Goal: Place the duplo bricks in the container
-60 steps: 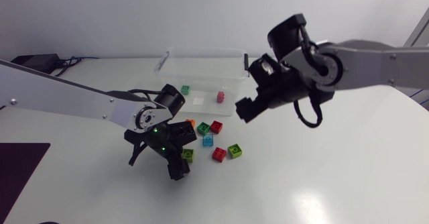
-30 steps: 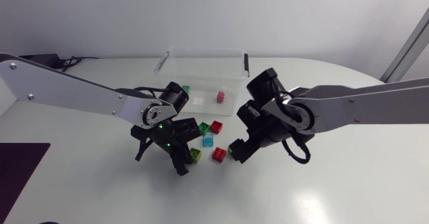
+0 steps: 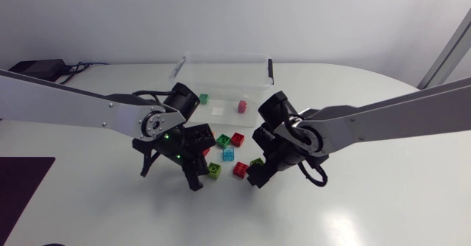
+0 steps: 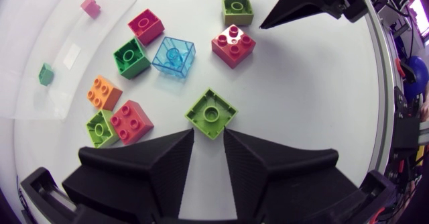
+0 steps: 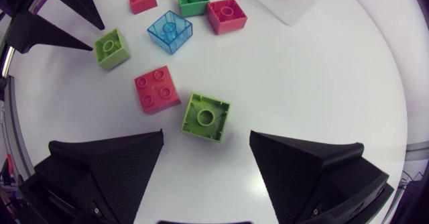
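- Left end effector [image 4: 208, 137]: fingers are spread only narrowly and nothing is pinched. A lime brick [image 4: 211, 113] lies on the tabletop [image 4: 301, 103] just ahead of the tips, with a corner turned toward the gap.
- Right end effector [image 5: 206, 138]: fingers are spread wide and nothing is held. A second lime brick [image 5: 206, 117] sits just ahead of the tips, centred on the gap and untouched.
- A red brick [image 5: 156, 88] lies close beside the second lime brick, on one finger's side (nudge risk judged moderate).
- The container [image 3: 225, 54] stands beyond the loose pile, well ahead of both end effectors. A green brick [image 3: 203, 98] and a pink brick [image 3: 241, 106] are seen inside it.
- Step in hand is judged to be the grasp approach, on both arms.
- Advised, left: the gap should be widened and the wrist turned, so that flat faces are met rather than corners.
- Advised, right: the descent should be kept straight, and closing held back until both fingers flank the brick with the red neighbour cleared.
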